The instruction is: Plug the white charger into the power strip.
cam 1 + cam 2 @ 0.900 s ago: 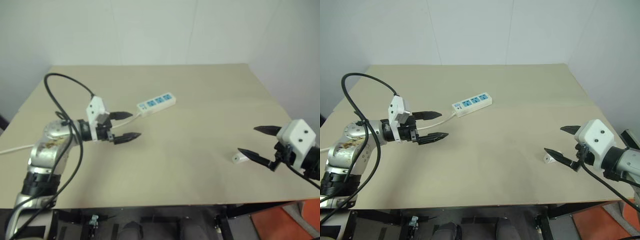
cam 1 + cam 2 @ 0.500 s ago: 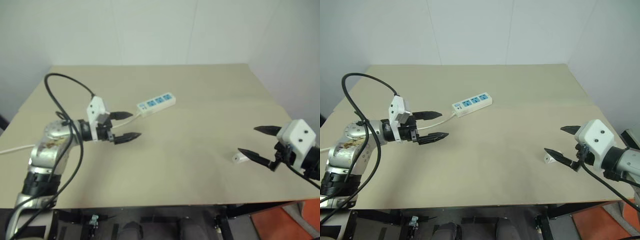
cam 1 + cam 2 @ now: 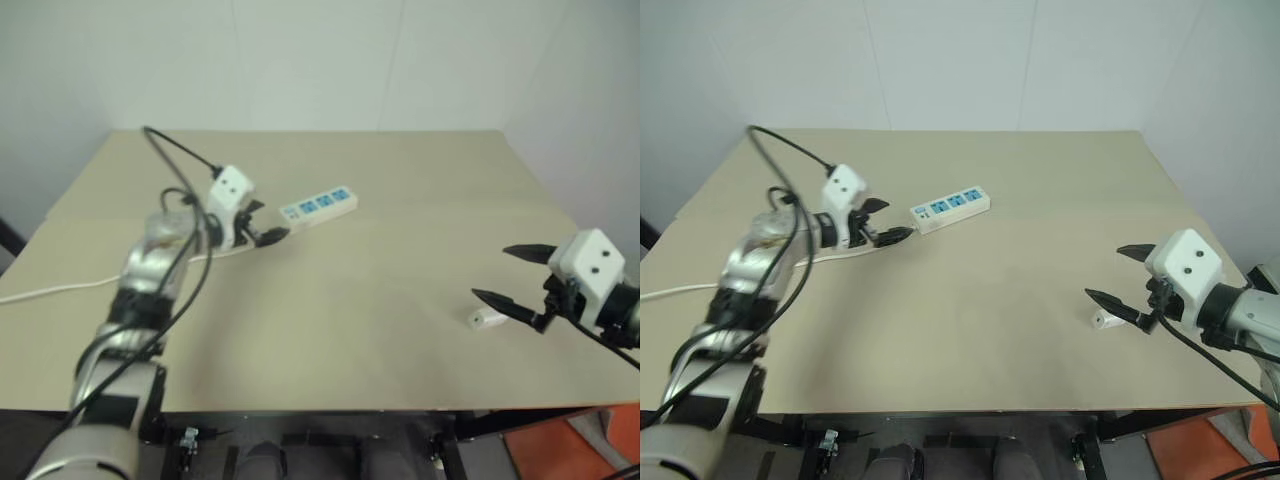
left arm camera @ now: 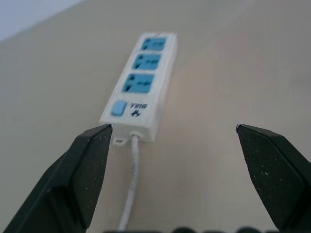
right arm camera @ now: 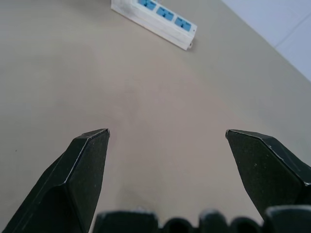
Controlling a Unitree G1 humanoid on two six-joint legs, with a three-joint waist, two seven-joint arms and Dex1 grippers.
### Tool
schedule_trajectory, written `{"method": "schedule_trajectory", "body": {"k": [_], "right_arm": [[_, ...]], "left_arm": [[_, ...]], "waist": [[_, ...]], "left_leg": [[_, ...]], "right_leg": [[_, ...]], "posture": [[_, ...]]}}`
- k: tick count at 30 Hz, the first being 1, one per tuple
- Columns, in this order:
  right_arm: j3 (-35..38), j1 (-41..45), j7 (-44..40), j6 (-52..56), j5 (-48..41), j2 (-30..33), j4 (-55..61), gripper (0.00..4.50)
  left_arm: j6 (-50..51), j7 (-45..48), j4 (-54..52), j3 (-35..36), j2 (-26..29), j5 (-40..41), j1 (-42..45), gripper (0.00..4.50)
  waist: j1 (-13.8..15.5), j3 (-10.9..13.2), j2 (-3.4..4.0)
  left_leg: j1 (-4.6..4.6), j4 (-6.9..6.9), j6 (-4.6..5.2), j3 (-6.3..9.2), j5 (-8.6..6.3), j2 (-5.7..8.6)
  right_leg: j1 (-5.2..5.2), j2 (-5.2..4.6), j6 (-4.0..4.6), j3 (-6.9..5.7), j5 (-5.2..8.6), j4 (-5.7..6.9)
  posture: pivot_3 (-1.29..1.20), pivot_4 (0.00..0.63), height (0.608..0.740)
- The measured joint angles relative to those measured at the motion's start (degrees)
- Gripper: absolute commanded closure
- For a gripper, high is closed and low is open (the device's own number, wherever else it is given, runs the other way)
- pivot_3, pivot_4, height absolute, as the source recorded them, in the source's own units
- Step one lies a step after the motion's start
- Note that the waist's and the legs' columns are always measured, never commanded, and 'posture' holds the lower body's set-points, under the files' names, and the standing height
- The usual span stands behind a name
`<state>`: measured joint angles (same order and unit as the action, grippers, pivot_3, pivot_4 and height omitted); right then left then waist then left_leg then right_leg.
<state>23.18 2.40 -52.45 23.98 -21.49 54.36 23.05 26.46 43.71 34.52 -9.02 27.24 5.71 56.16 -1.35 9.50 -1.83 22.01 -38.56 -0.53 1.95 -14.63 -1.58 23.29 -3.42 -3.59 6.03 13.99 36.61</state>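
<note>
Left gripper (image 3: pixel 885 222) spread wide, nothing between the fingers, poised just short of the switch end of the power strip (image 3: pixel 950 209). In the left wrist view, black fingertips (image 4: pixel 92 145) flanking that end, the strip's thin white cord (image 4: pixel 130 184) trailing back between them. Strip flat on the tan table (image 3: pixel 1000 290), three blue socket faces up, all unoccupied, small switch (image 4: pixel 118 108) at the near end. Cord continuing from the strip past the left arm toward the table's left edge.

Right gripper (image 3: pixel 1125 278) also spread wide and empty, well apart from the strip, toward the table's right front. White charger (image 3: pixel 1101 320) lying on the table just beside the lower right fingertip, contact not discernible; far from the strip, unplugged.
</note>
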Motion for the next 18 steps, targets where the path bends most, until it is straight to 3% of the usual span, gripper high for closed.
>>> {"method": "schedule_trajectory", "body": {"k": [5,11,15,18], "right_arm": [[-0.1,-0.2,0.0,-0.1,0.0,0.0,0.0,0.00],[0.4,-1.9,0.2,-0.1,0.0,0.0,1.1,0.00],[0.8,-3.0,0.4,-0.1,-0.1,0.0,2.1,0.00],[1.0,-3.5,0.6,-0.1,-0.1,0.0,2.6,0.00]], "left_arm": [[-2.9,-6.4,18.4,-1.4,-5.9,-5.3,4.5,0.05],[-9.8,-13.7,31.4,-0.7,-7.6,-8.7,9.5,0.05],[-11.6,-14.0,34.7,0.2,-8.2,-9.4,10.6,0.80],[-11.4,-12.8,35.5,1.1,-8.5,-9.6,10.8,1.63]], "waist": [[-0.2,0.0,-0.01],[0.2,0.0,-0.01],[0.2,0.0,-0.01],[0.1,0.0,-0.01]], "left_leg": [[0.08,-0.02,0.15,0.01,-0.09,0.00],[0.08,-0.08,0.15,0.03,-0.09,0.03],[0.06,-0.13,0.15,0.03,-0.09,0.03],[0.02,-0.14,0.15,0.03,-0.09,0.03]], "right_leg": [[0.05,0.01,0.00,0.01,0.01,-0.11],[0.03,0.00,-0.02,0.00,0.01,-0.05],[0.01,0.00,-0.03,0.00,0.02,0.02],[-0.01,0.01,-0.03,0.00,0.02,0.07]], "posture": [[0.00,0.150,0.740],[0.00,0.150,0.740],[0.00,0.150,0.740],[0.00,0.150,0.740]]}}
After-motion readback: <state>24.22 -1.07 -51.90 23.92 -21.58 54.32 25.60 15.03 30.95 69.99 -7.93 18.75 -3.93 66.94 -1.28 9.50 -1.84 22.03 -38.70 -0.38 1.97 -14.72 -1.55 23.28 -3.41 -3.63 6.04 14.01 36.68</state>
